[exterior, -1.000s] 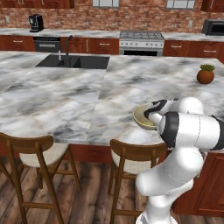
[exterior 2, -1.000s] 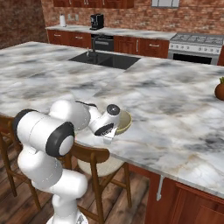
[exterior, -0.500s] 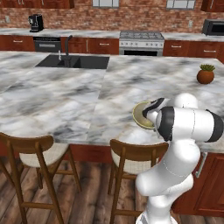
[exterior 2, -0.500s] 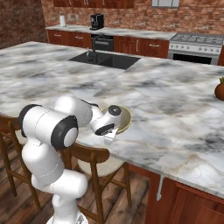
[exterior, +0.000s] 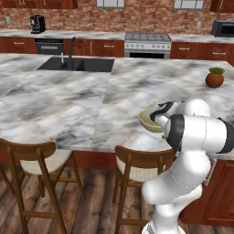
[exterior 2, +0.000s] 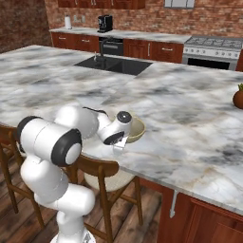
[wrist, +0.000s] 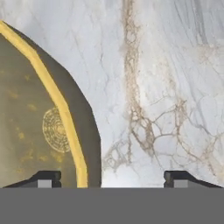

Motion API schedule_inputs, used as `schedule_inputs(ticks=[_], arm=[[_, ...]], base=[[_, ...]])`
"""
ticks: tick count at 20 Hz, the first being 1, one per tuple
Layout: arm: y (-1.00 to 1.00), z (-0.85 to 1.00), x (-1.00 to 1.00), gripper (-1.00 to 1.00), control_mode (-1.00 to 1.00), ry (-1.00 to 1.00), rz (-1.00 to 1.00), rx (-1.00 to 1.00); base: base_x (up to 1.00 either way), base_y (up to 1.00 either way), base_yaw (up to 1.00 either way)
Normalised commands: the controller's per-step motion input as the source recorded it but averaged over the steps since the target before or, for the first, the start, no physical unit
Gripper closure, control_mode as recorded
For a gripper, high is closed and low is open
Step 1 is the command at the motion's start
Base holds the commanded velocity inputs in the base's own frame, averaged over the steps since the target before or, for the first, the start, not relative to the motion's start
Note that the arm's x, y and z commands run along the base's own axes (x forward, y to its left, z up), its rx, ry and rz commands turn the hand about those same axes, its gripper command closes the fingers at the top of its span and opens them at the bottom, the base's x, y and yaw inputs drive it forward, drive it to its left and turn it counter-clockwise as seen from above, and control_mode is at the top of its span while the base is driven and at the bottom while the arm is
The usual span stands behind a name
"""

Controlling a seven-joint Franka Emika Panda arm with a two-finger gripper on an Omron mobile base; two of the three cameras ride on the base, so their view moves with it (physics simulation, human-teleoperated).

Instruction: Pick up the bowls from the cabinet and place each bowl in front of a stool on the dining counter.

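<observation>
A tan-beige bowl (exterior: pixel 148 118) (exterior 2: pixel 136 130) rests on the marble dining counter (exterior: pixel 68 100) (exterior 2: pixel 190 123) near its front edge, just beyond a wooden stool (exterior: pixel 139 161) (exterior 2: pixel 100 169). My gripper (exterior: pixel 158 114) (exterior 2: pixel 118 144) (wrist: pixel 111 179) hangs over the bowl's near rim, open. In the hand view the yellow rim of the bowl (wrist: pixel 39 127) runs between the two widely spread fingertips (wrist: pixel 43 177), nearer the left one. Neither finger grips it. Wooden cabinets are in view.
A second stool (exterior: pixel 32 157) stands to the left. The black sink with faucet (exterior: pixel 75 64) (exterior 2: pixel 114 64) is set in the island farther back. A potted plant (exterior: pixel 215 77) (exterior 2: pixel 238 97) sits at the right. Stove (exterior: pixel 147 43) and coffee machine (exterior: pixel 36 23) line the brick wall.
The jaws have spread wide and let go of the bowl's rim. The bowl has settled level on the counter, and the arm has barely shifted.
</observation>
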Motion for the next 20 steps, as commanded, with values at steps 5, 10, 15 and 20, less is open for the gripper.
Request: schedule_inputs(ticks=[5,10,15,20], arm=[[0.00,0.98,0.00,-1.00,-1.00,0.00,0.00,0.00],[0.00,1.00,-0.27,-1.00,-1.00,0.00,0.02,-0.03],[-0.11,1.00,-0.64,-1.00,-1.00,0.00,0.07,-0.07],[-0.27,1.00,-0.94,-1.00,-1.00,0.00,0.12,-0.08]], base=[[0.00,0.00,0.00],[0.00,0.00,0.00],[0.00,0.00,0.00],[0.00,0.00,0.00]])
